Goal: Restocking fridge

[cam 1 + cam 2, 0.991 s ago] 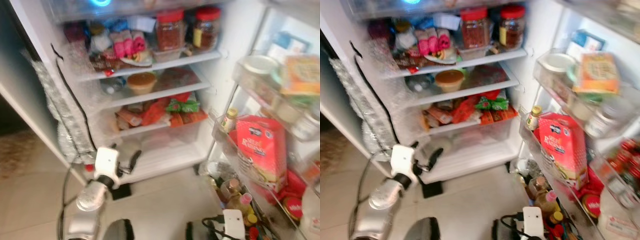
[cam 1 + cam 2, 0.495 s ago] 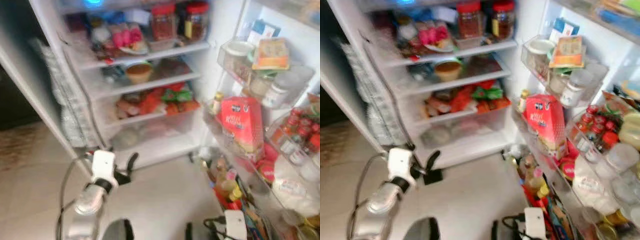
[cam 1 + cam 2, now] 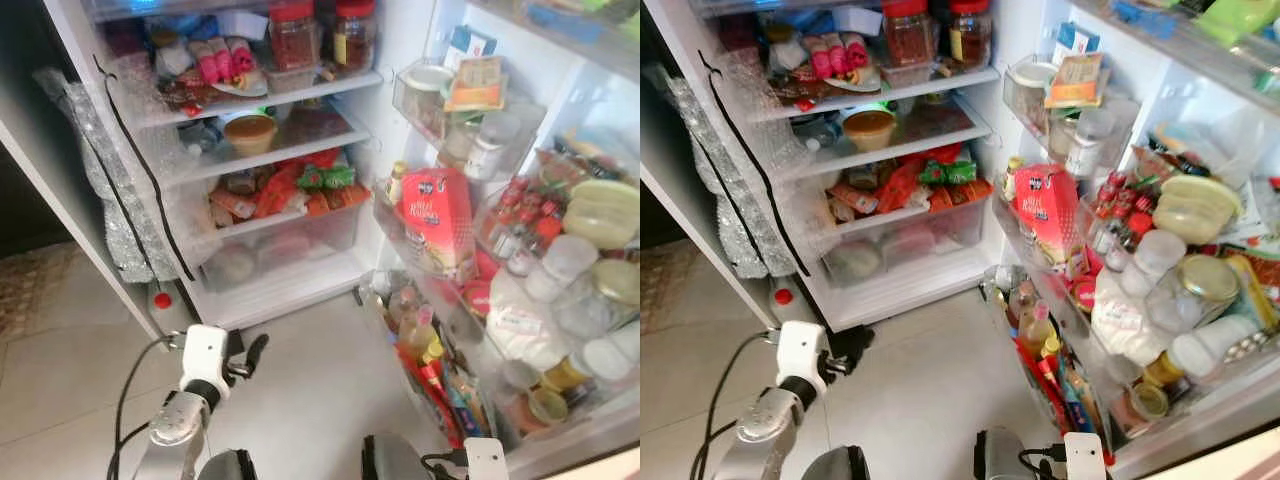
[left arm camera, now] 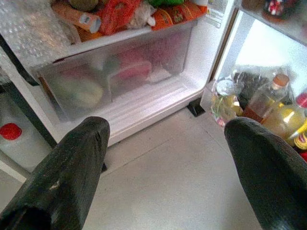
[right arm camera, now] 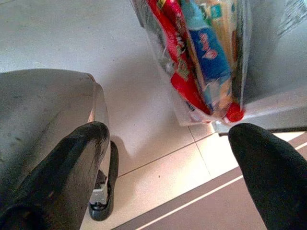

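While the fridge [image 3: 70, 60] stands wide open, the left gripper [image 3: 250, 352] hangs low over the floor [image 3: 300, 380] before the crisper drawer [image 4: 120, 72], fingers spread and empty. The right gripper [image 5: 168, 158], likewise spread and empty, hangs near the door's bottom rack. Neither holds an item to restock. Shelves [image 3: 270, 150] and door racks [image 3: 440, 110] look crammed, so pushing anything in could topple the jars [image 3: 293, 30] or knock the bottles [image 3: 415, 330] by the door's foot.

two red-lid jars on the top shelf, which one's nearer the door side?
The darker jar, right of the jar with reddish contents; it stands at the shelf's door-side end.
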Controlling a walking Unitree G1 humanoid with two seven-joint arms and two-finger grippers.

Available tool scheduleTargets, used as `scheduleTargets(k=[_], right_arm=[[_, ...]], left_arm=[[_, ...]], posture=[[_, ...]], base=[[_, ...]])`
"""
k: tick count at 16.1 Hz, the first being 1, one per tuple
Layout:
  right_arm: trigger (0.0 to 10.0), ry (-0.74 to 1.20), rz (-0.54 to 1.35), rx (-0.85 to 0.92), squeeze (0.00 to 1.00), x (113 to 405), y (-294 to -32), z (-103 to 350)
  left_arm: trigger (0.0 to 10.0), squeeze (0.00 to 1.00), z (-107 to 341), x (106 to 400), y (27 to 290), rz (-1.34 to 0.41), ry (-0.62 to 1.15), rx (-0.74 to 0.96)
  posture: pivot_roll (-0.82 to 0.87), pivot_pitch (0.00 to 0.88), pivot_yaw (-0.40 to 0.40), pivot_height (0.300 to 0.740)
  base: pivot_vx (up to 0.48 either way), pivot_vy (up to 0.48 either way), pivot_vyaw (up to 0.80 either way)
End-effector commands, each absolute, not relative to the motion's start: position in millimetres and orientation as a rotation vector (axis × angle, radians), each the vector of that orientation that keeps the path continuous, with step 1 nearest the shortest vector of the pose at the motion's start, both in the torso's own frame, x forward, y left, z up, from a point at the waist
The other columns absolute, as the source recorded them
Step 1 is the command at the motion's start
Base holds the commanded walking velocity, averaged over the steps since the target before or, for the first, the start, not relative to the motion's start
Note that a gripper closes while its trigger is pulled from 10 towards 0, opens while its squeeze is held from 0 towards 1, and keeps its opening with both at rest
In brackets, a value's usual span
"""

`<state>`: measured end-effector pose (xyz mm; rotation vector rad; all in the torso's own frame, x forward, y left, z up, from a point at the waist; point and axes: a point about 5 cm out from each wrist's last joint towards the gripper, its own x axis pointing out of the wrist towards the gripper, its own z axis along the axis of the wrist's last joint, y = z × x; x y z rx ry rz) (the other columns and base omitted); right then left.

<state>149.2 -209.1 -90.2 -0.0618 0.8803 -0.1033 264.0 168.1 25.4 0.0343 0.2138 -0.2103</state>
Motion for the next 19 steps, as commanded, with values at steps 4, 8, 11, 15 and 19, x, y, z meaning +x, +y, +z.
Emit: scheduleTargets(k=[4,8,11,15,19], right_arm=[[10.0,0.915,-0.080,-0.047,0.00,142,-201,-95],[10.0,0.928,-0.077,-0.040,0.00,138,-198,-97],[10.0,0.940,-0.068,-0.038,0.00,136,-197,-98],[10.0,0.939,-0.062,-0.033,0.00,137,-195,-98],[10.0,0.937,-0.055,-0.024,0.00,138,-193,-98]], left_arm=[[10.0,0.00,-13,251,190,-0.128,0.439,0.070],[10.0,0.00,-37,239,194,-0.110,0.614,0.118],[10.0,0.00,-44,235,204,0.022,0.650,-0.001],[10.0,0.00,-54,224,211,0.040,0.743,0.027],[10.0,0.00,-65,207,213,0.053,0.820,0.045]], posture=[[-0.19,0.072,-0.006,0.640],[-0.18,0.071,0.000,0.640],[-0.19,0.071,0.002,0.640],[-0.19,0.066,0.006,0.640],[-0.18,0.058,0.006,0.640]], base=[[0.000,0.000,0.00],[0.000,0.000,0.00],[0.000,0.000,0.00],[0.000,0.000,0.00],[0.000,0.000,0.00]])
